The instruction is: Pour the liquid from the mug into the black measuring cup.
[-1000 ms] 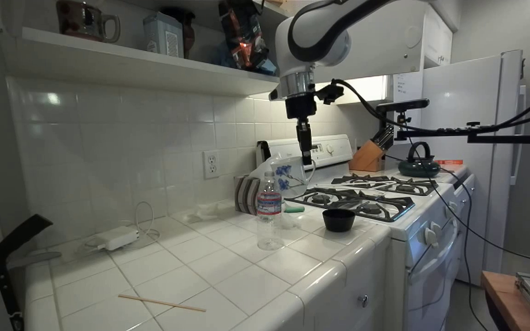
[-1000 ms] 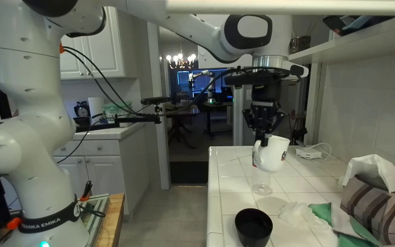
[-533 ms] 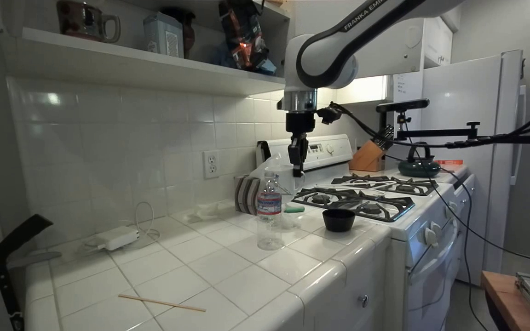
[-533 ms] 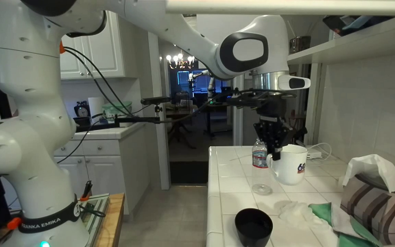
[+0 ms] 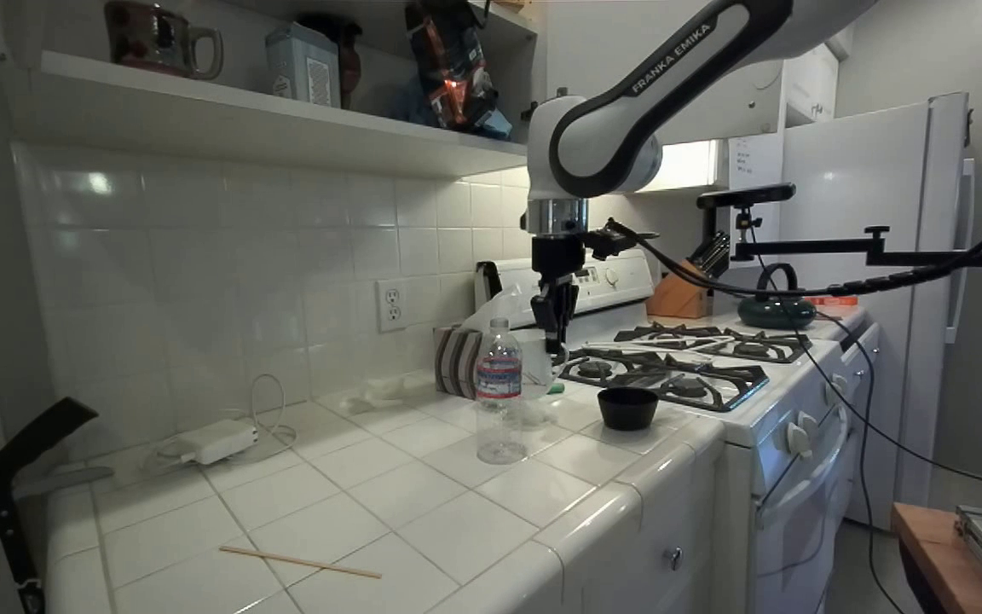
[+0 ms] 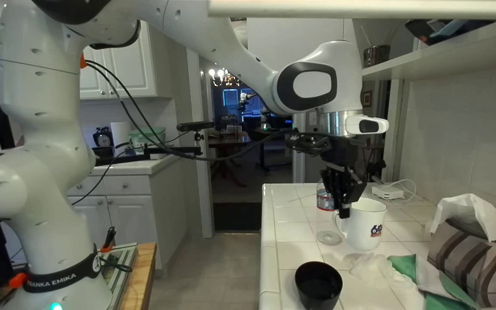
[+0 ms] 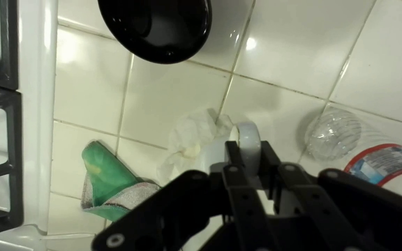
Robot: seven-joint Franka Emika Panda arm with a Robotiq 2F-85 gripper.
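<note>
In an exterior view, glare spots the tiled wall (image 5: 235, 273) at upper left. In an exterior view, a chandelier (image 6: 221, 76) glows in a dim room (image 6: 252, 181) near centre. In the wrist view, glare dots the countertop (image 7: 284, 52) above centre; the gripper (image 7: 251, 151) blurs.

In an exterior view the white mug (image 6: 362, 232), marked with a small dark-blue and red print, is held by its handle, nearly upright, mouth up, the handle toward 9 o'clock. At the mug's 7 o'clock there, apart from it, stands the black measuring cup (image 6: 318, 286), round, glossy and open-topped; what it contains cannot be made out.
</note>
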